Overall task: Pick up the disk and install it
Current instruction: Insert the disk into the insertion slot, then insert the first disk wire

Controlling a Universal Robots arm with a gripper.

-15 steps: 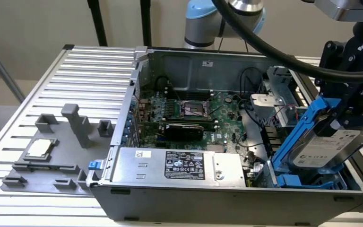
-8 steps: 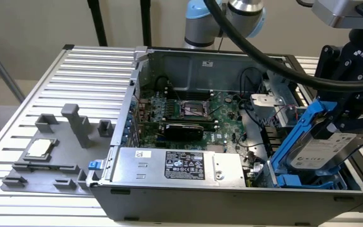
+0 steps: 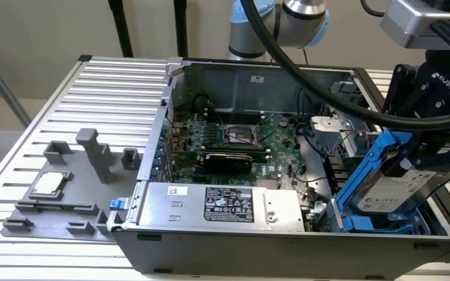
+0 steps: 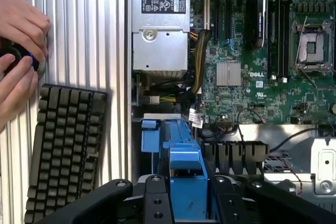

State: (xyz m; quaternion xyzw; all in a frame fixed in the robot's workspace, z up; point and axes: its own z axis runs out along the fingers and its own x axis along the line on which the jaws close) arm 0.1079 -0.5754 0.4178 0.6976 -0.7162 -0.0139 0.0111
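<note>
Disk (image 3: 391,193) hangs clamped in the gripper (image 3: 426,167), whose black fingers (image 4: 157,202) close on its flat faces from either side. In the exterior view it is at about four o'clock of the open computer case (image 3: 287,249), with its lower end down in the blue drive bay (image 3: 362,224). Its long axis is tilted, running from roughly one o'clock at the gripped end to seven o'clock at the bay end, and the white label faces the exterior camera. I judge it stiff, fairly heavy for its bulk and sensitive to knocks. The flat faces look like the sensible place to hold it, though the plastic rails may flex a little. At nine o'clock of the disk lies the grey power-supply box (image 3: 225,202), with the motherboard (image 3: 233,140) at about eleven. Outside the case, on the table (image 3: 92,82), are a keyboard (image 4: 65,150) and a person's hands (image 4: 18,51)
</note>
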